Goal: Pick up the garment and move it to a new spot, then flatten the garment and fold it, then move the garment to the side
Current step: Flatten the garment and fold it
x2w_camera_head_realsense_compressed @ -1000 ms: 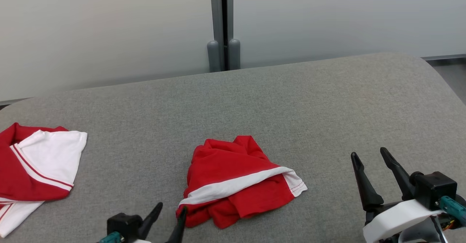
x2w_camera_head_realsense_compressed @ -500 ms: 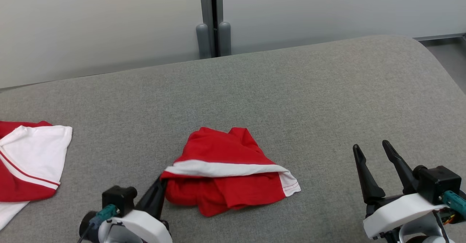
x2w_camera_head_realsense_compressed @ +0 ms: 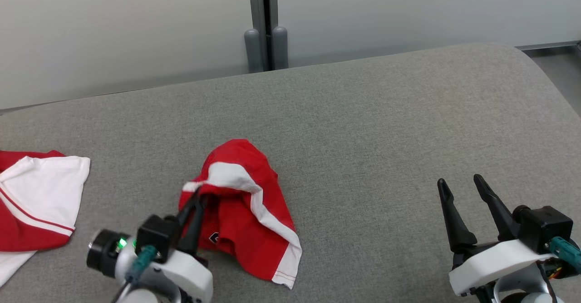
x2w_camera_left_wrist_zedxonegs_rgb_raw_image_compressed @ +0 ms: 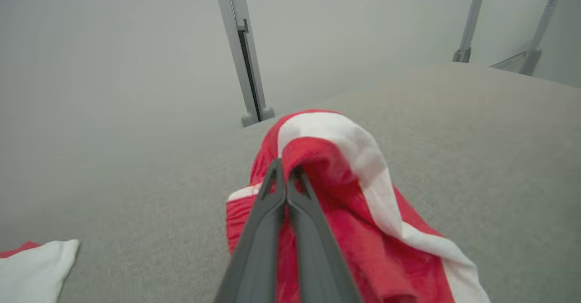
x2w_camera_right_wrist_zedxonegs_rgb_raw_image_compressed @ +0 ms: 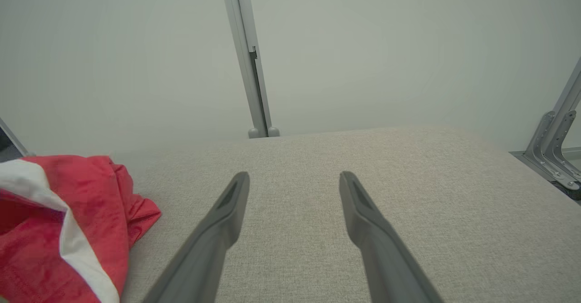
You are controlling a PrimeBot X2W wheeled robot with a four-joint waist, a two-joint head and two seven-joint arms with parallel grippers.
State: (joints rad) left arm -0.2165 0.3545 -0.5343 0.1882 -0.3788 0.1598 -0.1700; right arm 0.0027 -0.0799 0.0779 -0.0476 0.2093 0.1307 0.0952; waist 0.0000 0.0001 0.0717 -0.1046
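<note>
A red garment (x2w_camera_head_realsense_compressed: 247,203) with a white band hangs in a peak over the grey table, lifted at its left edge and trailing down to the right. My left gripper (x2w_camera_head_realsense_compressed: 196,197) is shut on a fold of that garment; in the left wrist view its fingers (x2w_camera_left_wrist_zedxonegs_rgb_raw_image_compressed: 268,212) pinch the red cloth (x2w_camera_left_wrist_zedxonegs_rgb_raw_image_compressed: 345,189) at their tips. The garment also shows at the left of the right wrist view (x2w_camera_right_wrist_zedxonegs_rgb_raw_image_compressed: 59,221). My right gripper (x2w_camera_head_realsense_compressed: 458,186) stands open at the lower right, well away from the cloth, with bare table between its fingers (x2w_camera_right_wrist_zedxonegs_rgb_raw_image_compressed: 227,203).
A second red and white garment (x2w_camera_head_realsense_compressed: 36,198) lies at the table's left edge, its white corner (x2w_camera_left_wrist_zedxonegs_rgb_raw_image_compressed: 32,266) showing in the left wrist view. A grey post (x2w_camera_head_realsense_compressed: 263,26) stands behind the table's (x2w_camera_head_realsense_compressed: 386,126) far edge. A metal bracket (x2w_camera_right_wrist_zedxonegs_rgb_raw_image_compressed: 556,144) stands off the right end.
The left gripper has shut on the garment's left edge and raised it up and leftward, so the cloth now drapes in a peak. The head camera shifted early on. The right gripper has stayed put.
</note>
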